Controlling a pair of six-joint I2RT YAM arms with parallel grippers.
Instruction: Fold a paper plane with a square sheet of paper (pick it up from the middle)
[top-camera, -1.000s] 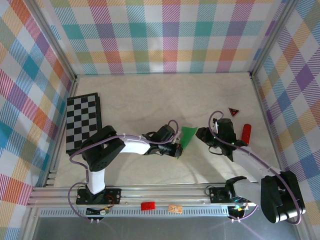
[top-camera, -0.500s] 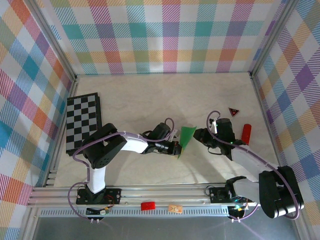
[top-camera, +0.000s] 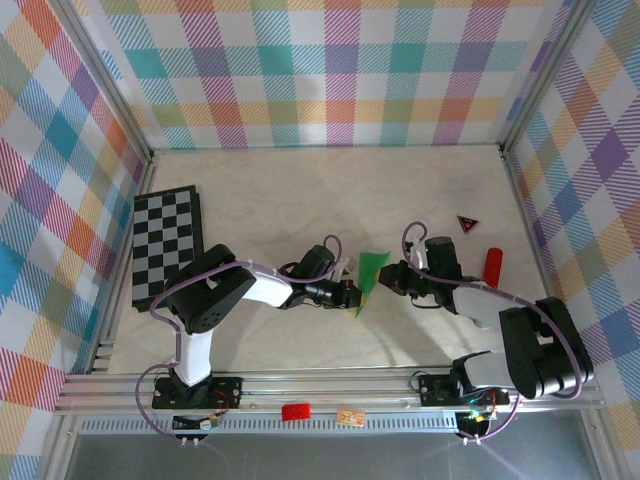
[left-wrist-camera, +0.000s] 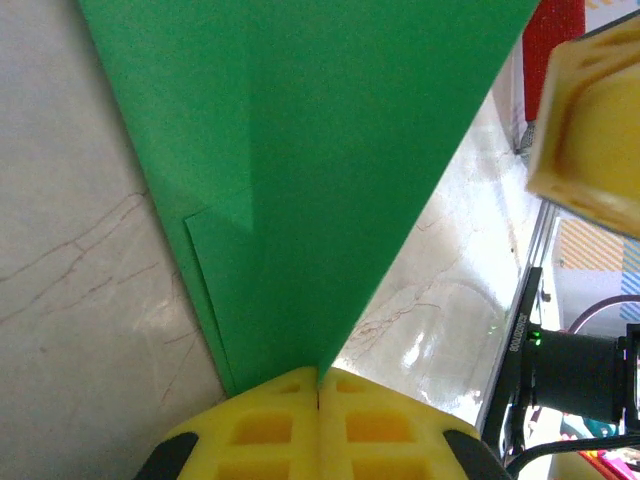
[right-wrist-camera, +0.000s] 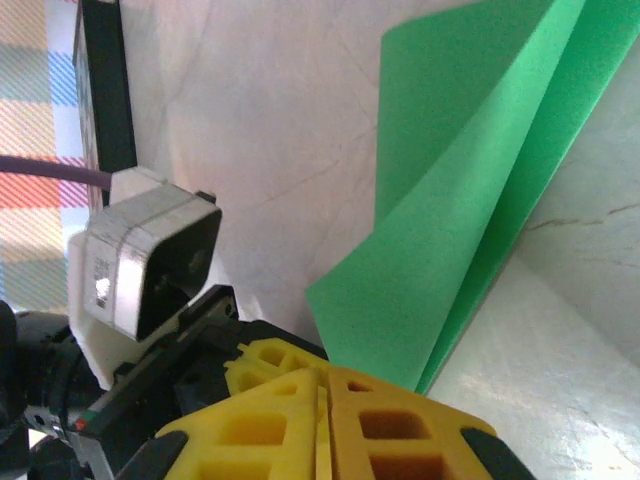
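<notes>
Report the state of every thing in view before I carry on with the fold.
green paper sheet: folded into layers, one end pinched
left end effector: shut on the green paper sheet
right end effector: fingers together at the sheet's edge, grip unclear
chessboard: lying flat, untouched
red cylinder: lying on its side, untouched
red-and-black triangle: lying flat, untouched

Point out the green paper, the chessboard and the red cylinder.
green paper (top-camera: 372, 274): top external view, middle of the folded sheet.
chessboard (top-camera: 168, 245): top external view, centre of the checkered surface.
red cylinder (top-camera: 492, 266): top external view, middle of its body.
</notes>
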